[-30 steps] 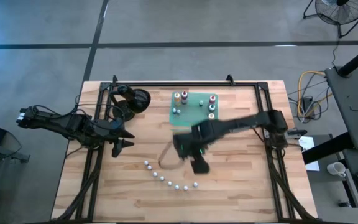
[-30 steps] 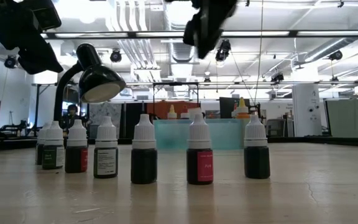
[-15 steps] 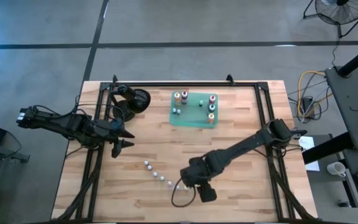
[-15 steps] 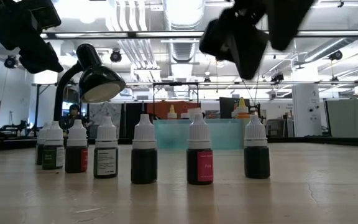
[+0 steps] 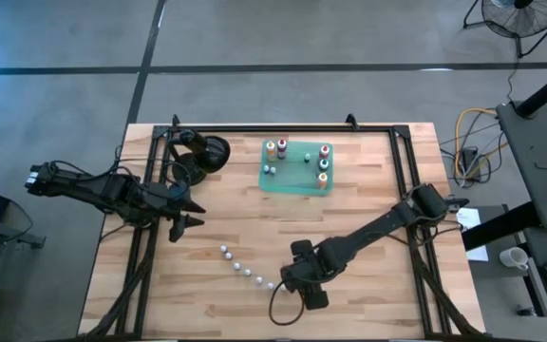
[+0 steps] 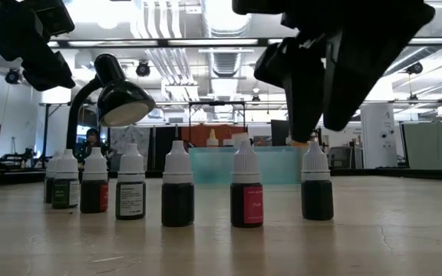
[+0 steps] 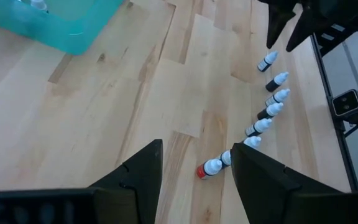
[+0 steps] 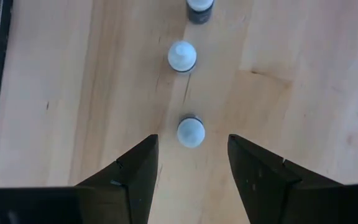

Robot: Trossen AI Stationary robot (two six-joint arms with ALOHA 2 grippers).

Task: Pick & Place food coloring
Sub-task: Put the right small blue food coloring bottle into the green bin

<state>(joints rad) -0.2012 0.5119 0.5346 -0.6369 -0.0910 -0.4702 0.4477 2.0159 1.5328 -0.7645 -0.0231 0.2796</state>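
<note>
Wooden planks of the pale table [image 5: 368,190] lie under both my arms. On them a curved row of small white-capped dark food coloring bottles [image 5: 246,270] runs from the middle-left toward the near middle; from the low camera I count seven of them upright [image 6: 177,184], each a little apart from the next.

My right gripper [image 5: 288,281] is low over the right end of this row — its two dark fingers [image 8: 132,174] stand apart, pointing down, and one white round cap [image 8: 190,132] shows in the gap between them. It is not clamped; the fingers do not touch the bottle. Two more caps follow in a line beyond it [image 8: 182,56]. In the low view the same gripper hangs as a dark mass just above the bottle at the right end [image 6: 317,188].

My left gripper [image 5: 183,214] waits at the left edge of the table, off the surface, with its fingers [image 7: 135,180] also spread wide and holding nothing.

At the far middle of the table sits a flat translucent green tray [image 5: 292,180]. On it stand several more coloring bottles [image 5: 323,163] — orange, red and green ones, plus smaller pale ones. A black desk lamp [image 5: 207,154] stands left of the tray, near the far left corner.
</note>
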